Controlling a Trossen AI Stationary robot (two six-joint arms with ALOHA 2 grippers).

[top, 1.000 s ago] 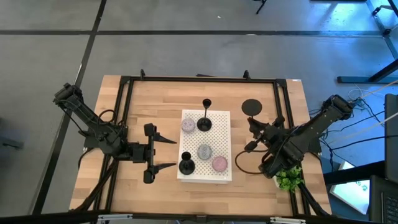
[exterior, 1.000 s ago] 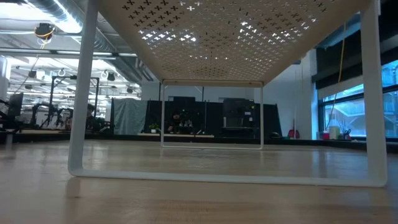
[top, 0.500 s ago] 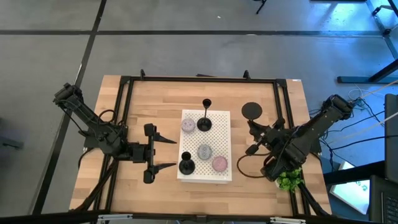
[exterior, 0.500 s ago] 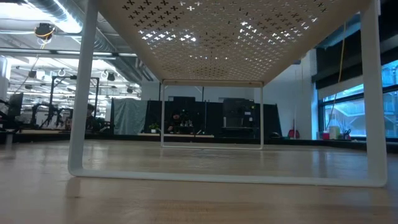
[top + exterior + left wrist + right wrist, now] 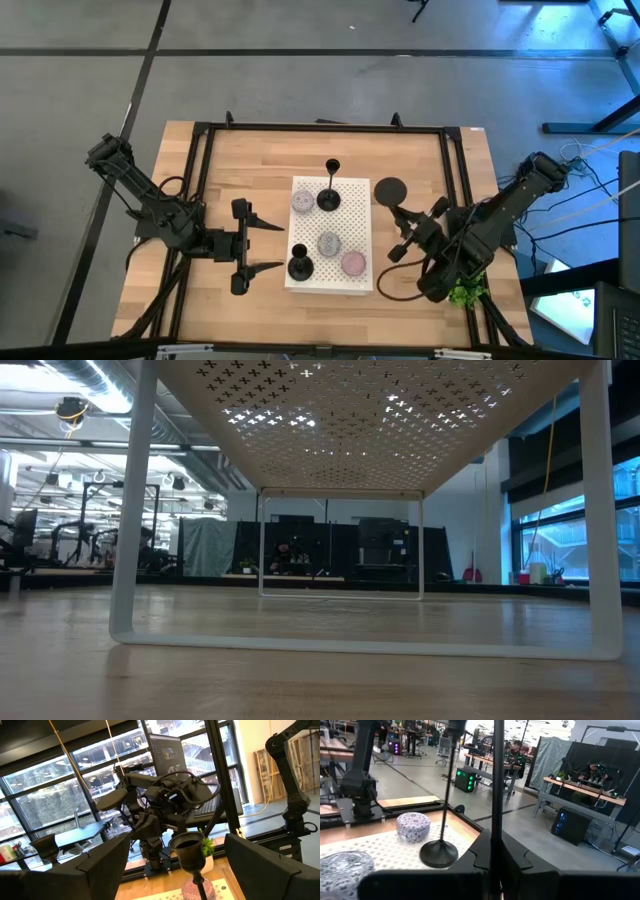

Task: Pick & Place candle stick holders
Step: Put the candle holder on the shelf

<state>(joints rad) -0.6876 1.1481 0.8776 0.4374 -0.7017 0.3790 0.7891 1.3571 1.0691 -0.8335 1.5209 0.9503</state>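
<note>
Three slim black candle stick holders show. One (image 5: pixel 300 266) stands on the near left corner of the white perforated stand (image 5: pixel 360 190); its cup (image 5: pixel 189 851) shows between the open fingers of my left gripper (image 5: pixel 268 247), which waits level just left of it. A second (image 5: pixel 328 197) stands on the stand's far part. My right gripper (image 5: pixel 403 228) is shut on the third, whose round base (image 5: pixel 390 190) shows just right of the stand. My right gripper pinches the third holder's thin stem (image 5: pixel 497 822) between its two fingers. The fingers (image 5: pixel 520 857) lie across the stem. The round base (image 5: pixel 390 190) sticks out on the gripper's far side. Whether it is clear of the table I cannot tell.
Three round patterned tins (image 5: pixel 303 202) (image 5: pixel 329 243) (image 5: pixel 352 263) sit on the stand. A small green plant (image 5: pixel 462 292) is at the near right corner. A black frame (image 5: pixel 320 127) runs round the table. The low view looks under the stand (image 5: pixel 130 630).
My right gripper has gone toward the table's left and near edges, closer to the white stand, carrying the third holder along; its round base now shows nearer the stand's right edge.
</note>
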